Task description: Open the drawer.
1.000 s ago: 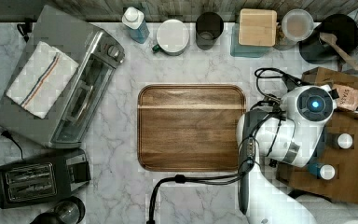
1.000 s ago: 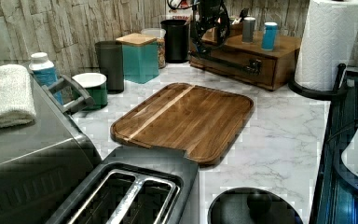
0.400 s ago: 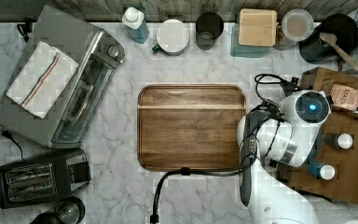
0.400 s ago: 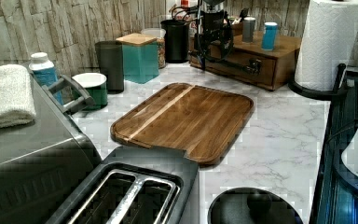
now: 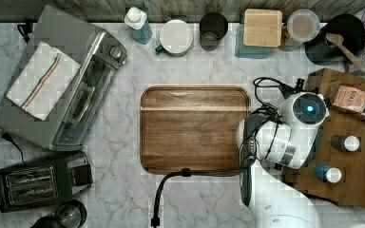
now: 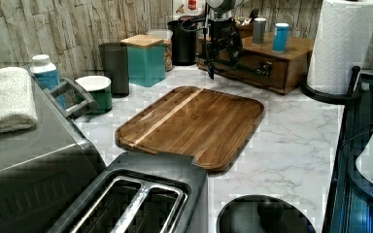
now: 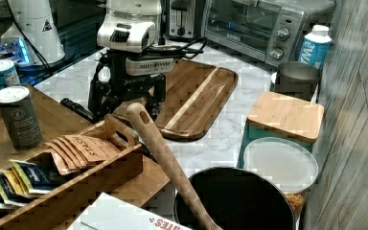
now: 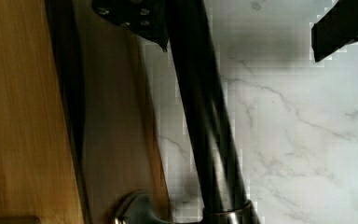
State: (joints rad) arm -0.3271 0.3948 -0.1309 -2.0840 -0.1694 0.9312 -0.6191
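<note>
Tool spread, fingers straddling black bar handle of drawer.

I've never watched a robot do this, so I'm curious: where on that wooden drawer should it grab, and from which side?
Probably the long black bar handle across the front of the drawer. The bar stands off the wood on posts, leaving a gap for a finger behind it. The gripper should come from the marble counter side, facing the drawer front, near mid-bar, so the pull is straight.
</note>
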